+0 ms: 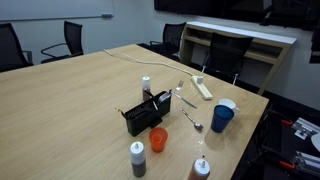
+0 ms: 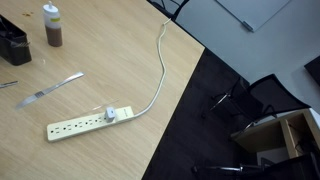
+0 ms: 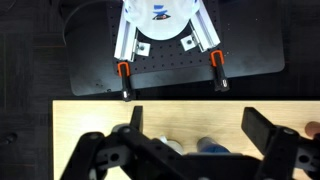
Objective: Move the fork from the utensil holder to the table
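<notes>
The black utensil holder [image 1: 143, 117] stands on the wood table [image 1: 70, 105]; its corner also shows in an exterior view [image 2: 12, 45]. A slim silver utensil, probably the fork [image 1: 186, 99], lies flat on the table between the holder and the power strip; it also shows in an exterior view [image 2: 50, 90]. Its tines are too small to make out. A silver spoon [image 1: 192, 121] lies near the blue cup. My gripper [image 3: 200, 126] shows in the wrist view and partly at the edge of an exterior view. It is open and empty, high above the table [image 3: 90, 115].
An orange cup [image 1: 158, 138] stands by the holder and a blue cup [image 1: 222, 118] near the table edge. Three bottles [image 1: 138, 158] [image 1: 201, 168] [image 1: 146, 88] stand around. A white power strip [image 2: 85, 122] with its cord lies near the edge. Chairs surround the table.
</notes>
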Motion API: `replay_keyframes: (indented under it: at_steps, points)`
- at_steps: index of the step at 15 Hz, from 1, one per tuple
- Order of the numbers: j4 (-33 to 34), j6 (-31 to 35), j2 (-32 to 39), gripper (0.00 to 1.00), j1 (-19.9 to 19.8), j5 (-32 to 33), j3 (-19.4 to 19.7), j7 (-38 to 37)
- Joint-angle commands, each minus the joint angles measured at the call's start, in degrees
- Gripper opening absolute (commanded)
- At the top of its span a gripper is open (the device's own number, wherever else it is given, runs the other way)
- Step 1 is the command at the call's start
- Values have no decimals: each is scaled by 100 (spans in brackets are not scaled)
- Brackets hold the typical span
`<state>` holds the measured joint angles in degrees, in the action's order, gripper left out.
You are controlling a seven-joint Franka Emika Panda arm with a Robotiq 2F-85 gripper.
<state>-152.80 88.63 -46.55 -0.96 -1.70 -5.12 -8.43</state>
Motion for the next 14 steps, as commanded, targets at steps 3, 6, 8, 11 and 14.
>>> replay_keyframes:
  at_steps: [3, 6, 8, 11, 14]
  points:
    - [117, 942, 1014, 100, 341, -518, 97, 377]
    - [253, 1702, 1745, 100, 513, -718, 36, 538]
    - [80, 1574, 1493, 100, 509, -626, 20, 370]
    - [79, 1546, 1436, 100, 506, -624, 26, 370]
    - [64, 1531, 1347, 100, 505, -624, 26, 370]
